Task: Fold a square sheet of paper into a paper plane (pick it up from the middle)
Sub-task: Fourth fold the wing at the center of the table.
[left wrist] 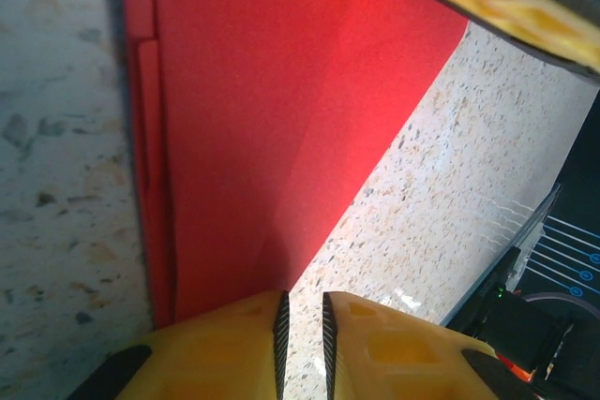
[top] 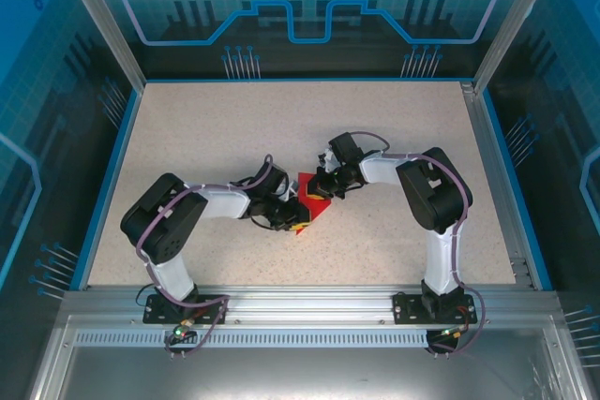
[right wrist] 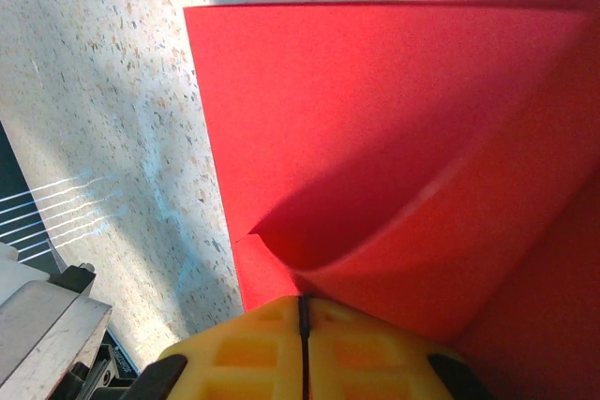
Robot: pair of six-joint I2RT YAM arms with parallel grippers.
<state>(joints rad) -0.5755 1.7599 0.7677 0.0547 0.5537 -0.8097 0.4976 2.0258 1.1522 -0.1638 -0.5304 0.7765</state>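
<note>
Table (top: 394, 138): flat, matt top in pale beige stone-like speckle, edged by a blue rim (top: 108, 175). A brushed aluminium rail (top: 300, 311) runs along the near side and carries both arm bases. The cell is closed in by translucent blue panels (top: 309, 7) printed with a grid, a gear and circuit-like lines.

Sheet of paper (top: 317, 208): lies near the table's middle, between the two tools. It is thin, bright red and matt with a fine grain. In the left wrist view (left wrist: 272, 119) it is seen flat on the table, with a straight diagonal edge and narrow stacked folded strips along its left side. In the right wrist view (right wrist: 375, 110) a crisp corner and straight edges are noted, and one flap is lifted in a smooth curl.

Left tool (left wrist: 302, 299): yellow moulded fingers (left wrist: 384, 348) with black ribbed pads, set at a narrow gap through which speckled table is seen. Its tip sits at the sheet's corner; whether an edge is caught cannot be told. It is also seen from above (top: 295, 219).

Right tool (right wrist: 303, 299): yellow fingers closed to a thin dark seam, with the curled flap pinched at the tip. It is also seen from above (top: 324, 190).
</note>
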